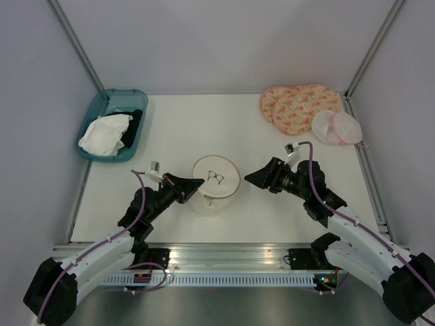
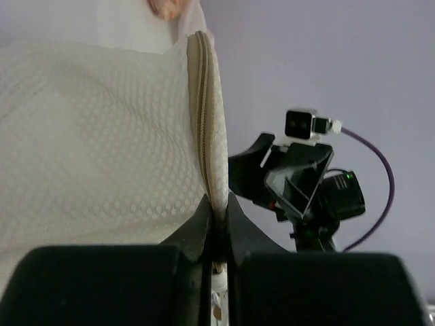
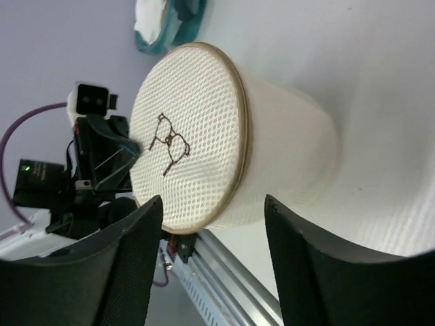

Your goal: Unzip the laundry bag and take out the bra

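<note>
Pinching the tan rim (image 2: 212, 178) of the laundry bag (image 1: 216, 183), the left gripper (image 1: 197, 185) has its jaws narrowed to a slit on the seam where the zip (image 2: 199, 102) runs, the pouch's dimpled mesh wall bulging just to one side of its fingers; whether the zip pull itself lies between them cannot be told. The bag sits on the white table (image 1: 272, 129), between the two sets of jaws, round face with the small black bra icon (image 3: 168, 141) turned up. The bra shows in the top view and lies outside the bag, at the right edge of the table. Opposite, the right gripper (image 1: 250, 178) stands with its jaws wide and nothing between them, just clear of the bag's far side, the pouch framed in their gap. The pouch looks light, soft and easily dented, likely to slide or fold if tugged from one side alone, so the stitched rim seems the firmest hold. The bra, thin limp fabric by the task's account, should lift with a light pinch on a strap or an edge
</note>
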{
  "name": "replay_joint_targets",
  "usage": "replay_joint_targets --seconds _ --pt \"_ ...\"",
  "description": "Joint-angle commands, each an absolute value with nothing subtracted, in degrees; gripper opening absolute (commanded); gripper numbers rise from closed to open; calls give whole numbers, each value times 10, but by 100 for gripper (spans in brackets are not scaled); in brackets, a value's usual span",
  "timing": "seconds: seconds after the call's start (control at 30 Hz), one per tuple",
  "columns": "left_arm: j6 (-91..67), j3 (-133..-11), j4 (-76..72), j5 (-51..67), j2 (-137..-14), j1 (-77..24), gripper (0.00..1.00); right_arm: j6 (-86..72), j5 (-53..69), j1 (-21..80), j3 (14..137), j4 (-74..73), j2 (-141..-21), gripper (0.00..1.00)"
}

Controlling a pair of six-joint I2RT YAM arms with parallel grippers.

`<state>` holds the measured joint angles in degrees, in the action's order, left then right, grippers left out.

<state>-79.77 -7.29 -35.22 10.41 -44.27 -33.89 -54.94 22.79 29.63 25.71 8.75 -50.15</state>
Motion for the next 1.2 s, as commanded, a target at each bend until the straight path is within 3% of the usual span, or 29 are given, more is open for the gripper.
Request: replay_joint_targets --seconds 0.0,0.23,0.53,0.87,1.17 --pt "-777 -66 -224 -18 -376 -341 2 -458 144 300 292 -40 -483 69" --pt "-802 -38 -137 -162 -323 -347 2 -442 103 387 298 -23 -508 69" --pt "-796 -59 -168 -160 -390 -357 2 -427 4 568 391 -5 -668 63" --pt "-803 -60 -152 -152 -330 -364 2 -426 -38 622 516 26 -811 54" --pt "-815 -60 -151 -139 -309 -365 2 -437 -84 647 570 -16 -857 45"
